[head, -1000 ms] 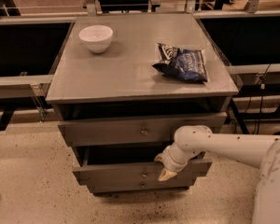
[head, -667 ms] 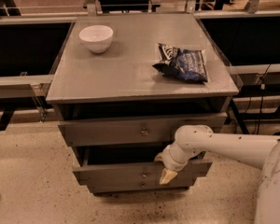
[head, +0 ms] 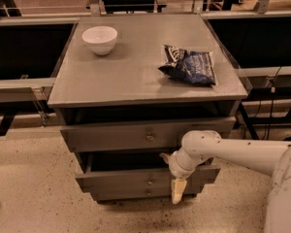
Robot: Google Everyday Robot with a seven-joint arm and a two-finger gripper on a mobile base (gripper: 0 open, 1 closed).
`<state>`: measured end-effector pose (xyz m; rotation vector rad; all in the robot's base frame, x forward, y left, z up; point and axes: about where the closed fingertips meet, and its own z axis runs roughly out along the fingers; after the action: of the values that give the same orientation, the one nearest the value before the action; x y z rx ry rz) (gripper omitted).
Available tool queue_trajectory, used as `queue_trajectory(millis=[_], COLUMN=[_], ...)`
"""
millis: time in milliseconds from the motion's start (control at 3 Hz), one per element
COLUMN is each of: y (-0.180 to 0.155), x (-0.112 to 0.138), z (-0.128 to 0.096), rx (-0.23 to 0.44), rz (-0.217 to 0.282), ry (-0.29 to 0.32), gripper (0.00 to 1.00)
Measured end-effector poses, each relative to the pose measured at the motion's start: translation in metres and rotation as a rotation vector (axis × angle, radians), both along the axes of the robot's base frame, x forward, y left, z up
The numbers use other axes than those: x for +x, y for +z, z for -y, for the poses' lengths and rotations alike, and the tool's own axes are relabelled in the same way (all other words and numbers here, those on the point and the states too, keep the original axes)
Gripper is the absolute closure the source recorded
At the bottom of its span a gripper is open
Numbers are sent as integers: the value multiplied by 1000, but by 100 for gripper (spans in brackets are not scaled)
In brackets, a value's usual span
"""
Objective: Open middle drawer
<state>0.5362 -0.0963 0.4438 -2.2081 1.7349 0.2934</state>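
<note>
Camera view, looking down from the front at a grey bench (head: 136, 76) with three drawers stacked beneath its top. (a) On the bench top, a white bowl (head: 100, 39) stands near the back left corner. A dark blue snack bag (head: 189, 66) lies toward the right edge, well apart from the bowl. (b) The top drawer (head: 106, 138) has the tallest front and a round knob (head: 149, 137) at its centre. A dark gap shows between this front and the bench top. (c) The middle drawer (head: 116, 180), my target, sits directly below. It has a long flat front with a small metal knob (head: 150, 181) at centre. This front stands forward of the bench body, and a wide dark opening shows between it and the top drawer. (d) The bottom drawer (head: 121, 194) has the narrowest front and lies just under the middle one, close to the speckled floor (head: 34, 193). (e) My white arm (head: 242, 152) reaches in from the right, with its wrist bent downward in front of the drawers. The claw (head: 177, 191) hangs tip-down over the right part of the middle drawer's front, to the right of its knob and apart from it. Its cream-coloured tip reaches down past the bottom drawer's front. The claw is released.
</note>
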Motion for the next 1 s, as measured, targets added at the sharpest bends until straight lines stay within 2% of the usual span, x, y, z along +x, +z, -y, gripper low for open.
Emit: queue_trajectory(millis=[333, 667, 1000], y=[0, -25, -45], x=[0, -1, -3], z=[0, 16, 22], rx=[0, 18, 34], rz=[0, -39, -75], ry=[-1, -62, -88], gripper=[0, 0, 17])
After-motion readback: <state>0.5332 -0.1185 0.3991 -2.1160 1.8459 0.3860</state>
